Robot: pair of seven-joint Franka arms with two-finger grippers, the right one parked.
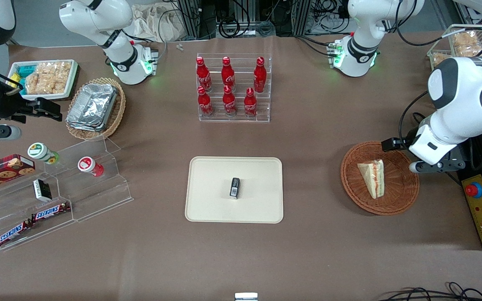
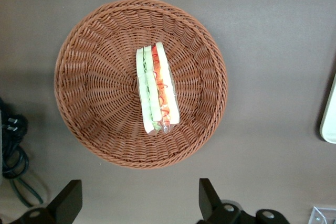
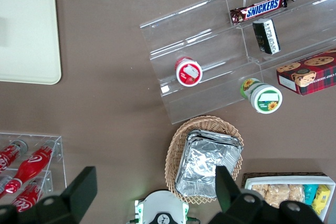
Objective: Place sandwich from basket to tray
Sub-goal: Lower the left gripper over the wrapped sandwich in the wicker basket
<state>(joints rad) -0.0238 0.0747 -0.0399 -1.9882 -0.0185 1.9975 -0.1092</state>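
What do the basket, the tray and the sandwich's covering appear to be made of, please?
The basket looks like reddish-brown woven wicker, matte, with braided strands along its rim. The tray seems to be smooth cream plastic or moulded fibre; its even, dull surface leaves that open. The sandwich appears wrapped in clear film, judging by faint glints at its end. The open gripper hovers above the basket.

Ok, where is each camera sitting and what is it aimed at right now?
Front view: high, facing both arms, looking down on the table; tool open beside the basket.
Left wrist view: above the basket, looking straight down at the sandwich; open tool fingers show.
Right wrist view: parked arm's, looking down on snack shelves; its own fingers show.
Shared: sandwich, tray edge.
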